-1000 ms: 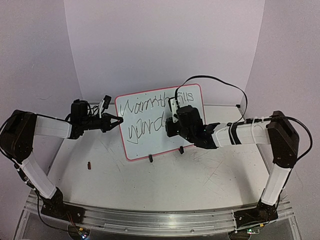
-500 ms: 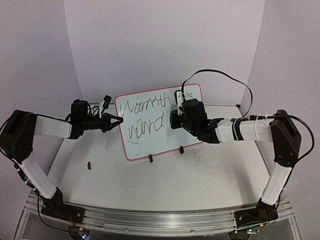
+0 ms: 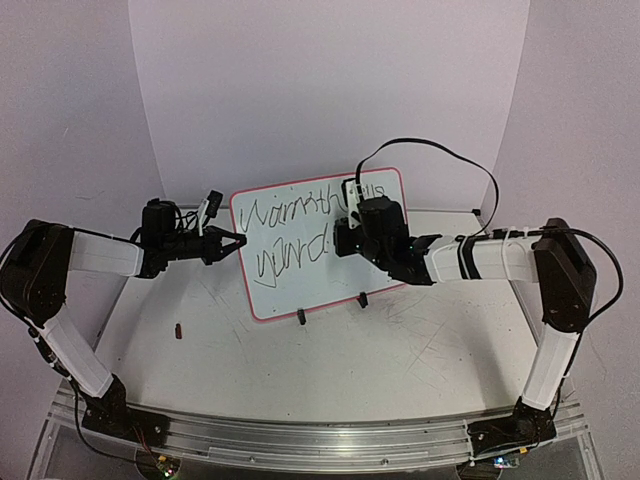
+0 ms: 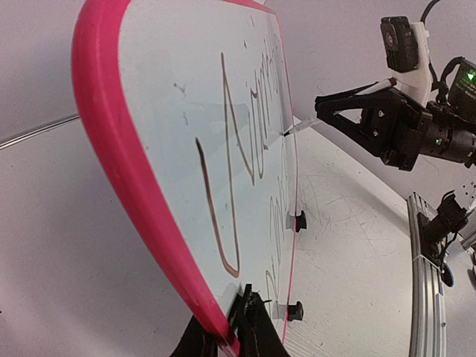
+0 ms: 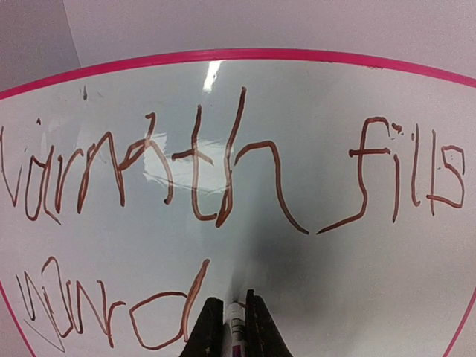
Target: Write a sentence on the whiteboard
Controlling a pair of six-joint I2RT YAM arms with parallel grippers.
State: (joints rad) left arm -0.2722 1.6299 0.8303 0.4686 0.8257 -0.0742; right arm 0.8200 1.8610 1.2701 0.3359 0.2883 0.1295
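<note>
Writing step in hand, by my read: the sentence (image 3: 290,232) is partway done on the whiteboard (image 3: 300,285). Top line reads roughly "Warmth fills", and the second line reads "your d" and stops there. The whiteboard stands upright on its two clip feet (image 3: 300,318) at mid-back of the table (image 3: 400,360), leaning slightly back, its face toward the arms.

The left gripper (image 3: 232,243) is clenched on the board's left edge, and the wrist view shows its fingers pinching the pink frame (image 4: 111,149), so it acts as the brace. The right gripper (image 3: 340,238) is clamped on a marker (image 5: 236,327). The marker points at the board just right of the "d", with its tip at or touching the surface as far as the left wrist view shows.

Judgement: most of the writing is done and the rest of the last word is left. The next move calls for light, even tip pressure and small strokes running rightward along the second line. There is free white space to the right. The brace must hold the board steady. Risks are pushing too hard and tipping the board backward, or letters drifting up into "fills"
</note>
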